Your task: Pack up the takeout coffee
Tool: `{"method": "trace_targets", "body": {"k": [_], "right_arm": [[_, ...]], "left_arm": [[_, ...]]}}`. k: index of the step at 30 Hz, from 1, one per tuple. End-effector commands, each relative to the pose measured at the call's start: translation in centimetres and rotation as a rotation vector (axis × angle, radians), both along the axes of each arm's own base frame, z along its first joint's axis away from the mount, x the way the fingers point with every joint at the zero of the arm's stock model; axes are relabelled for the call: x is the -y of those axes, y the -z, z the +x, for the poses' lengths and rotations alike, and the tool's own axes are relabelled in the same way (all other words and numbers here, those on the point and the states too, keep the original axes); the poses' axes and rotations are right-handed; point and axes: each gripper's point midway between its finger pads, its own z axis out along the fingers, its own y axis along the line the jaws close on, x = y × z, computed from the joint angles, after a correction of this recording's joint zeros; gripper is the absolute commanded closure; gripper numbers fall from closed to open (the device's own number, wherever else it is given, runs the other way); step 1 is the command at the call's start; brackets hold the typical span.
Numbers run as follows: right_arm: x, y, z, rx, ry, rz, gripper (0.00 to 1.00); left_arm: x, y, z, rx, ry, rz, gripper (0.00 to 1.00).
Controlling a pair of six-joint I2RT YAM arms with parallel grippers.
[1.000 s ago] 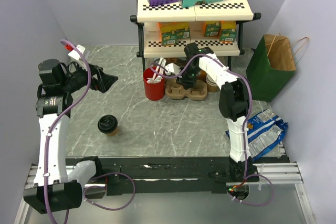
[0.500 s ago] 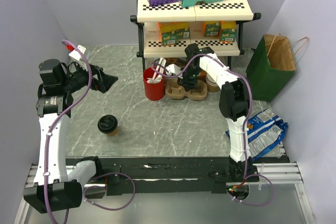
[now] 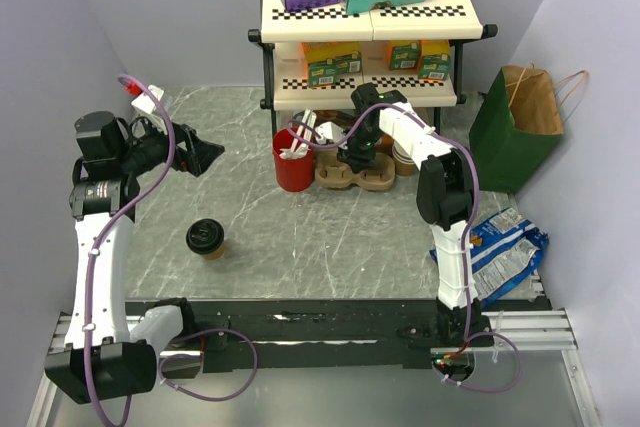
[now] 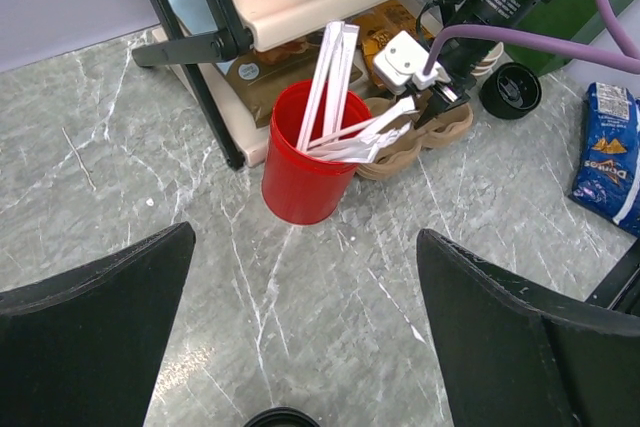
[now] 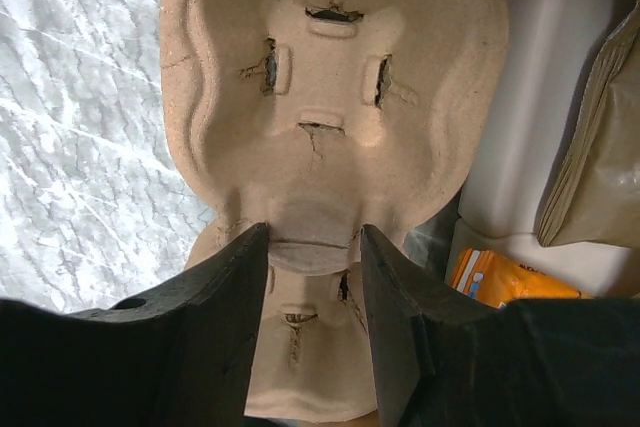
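Note:
The takeout coffee, a small brown cup with a black lid, stands alone on the marble table at the left front. Only the rim of its lid shows at the bottom edge of the left wrist view. My left gripper hovers above and behind it, open and holding nothing. My right gripper is down at the brown pulp cup carrier in front of the shelf. It is part open on the raised middle ridge of the top carrier, a finger touching each side.
A red cup of white stirrers stands just left of the carriers. A shelf rack with boxes is behind them. A green paper bag stands open at the right, a blue snack bag lies before it. Open paper cups and loose black lids sit by the rack.

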Motion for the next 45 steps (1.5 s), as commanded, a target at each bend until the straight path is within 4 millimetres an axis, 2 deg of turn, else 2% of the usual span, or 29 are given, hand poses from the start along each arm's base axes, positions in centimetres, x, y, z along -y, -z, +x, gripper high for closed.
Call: {"method": "trace_targets", "body": {"k": [1, 7, 10, 15, 17, 23, 27, 28, 30, 32, 35, 40, 45], "right_arm": [[0.1, 0.4, 0.9, 0.020, -0.002, 0.001, 0.51], [0.3, 0.9, 0.6, 0.009, -0.009, -0.009, 0.53], [0.3, 0.5, 0.5, 0.009, -0.011, -0.006, 0.59], [0.5, -0.4, 0.2, 0.011, -0.008, -0.008, 0.75], [0.5, -1.2, 0.2, 0.022, -0.007, -0.004, 0.78], [0.7, -3.6, 0.0, 0.066, -0.004, 0.004, 0.79], [0.5, -4.3, 0.0, 0.027, 0.044, 0.039, 0.81], [0.7, -3.8, -0.6, -0.015, 0.053, 0.028, 0.82], [0.4, -4.3, -0.8, -0.021, 0.052, 0.044, 0.83], [0.1, -5.5, -0.3, 0.009, 0.068, 0.078, 0.99], [-0.5, -6.8, 0.2, 0.046, 0.098, 0.122, 1.00], [-0.1, -5.5, -0.8, 0.010, 0.091, 0.080, 1.00], [-0.5, -7.4, -1.0, 0.041, 0.110, 0.122, 1.00]], "left_arm": [[-0.1, -1.3, 0.4, 0.056, 0.004, 0.011, 0.01], [-0.3, -1.0, 0.4, 0.050, -0.002, 0.011, 0.01], [-0.3, -0.9, 0.4, 0.050, -0.003, 0.012, 0.01], [-0.3, -0.9, 0.4, 0.057, 0.002, 0.010, 0.01], [-0.2, -0.9, 0.4, 0.058, 0.006, 0.011, 0.01], [-0.1, -0.7, 0.3, 0.041, 0.002, -0.012, 0.01], [0.0, -0.6, 0.2, 0.039, 0.007, -0.021, 0.01], [-0.1, -0.6, 0.3, 0.037, 0.002, -0.020, 0.01], [0.0, -0.6, 0.1, 0.039, 0.004, -0.017, 0.01], [-0.1, -0.6, 0.1, 0.041, 0.003, -0.015, 0.01], [0.0, -0.7, 0.0, 0.044, 0.006, -0.015, 0.01], [0.1, -0.7, -0.1, 0.042, 0.008, -0.020, 0.01], [0.0, -0.8, -0.4, 0.050, 0.001, -0.009, 0.01]]}}
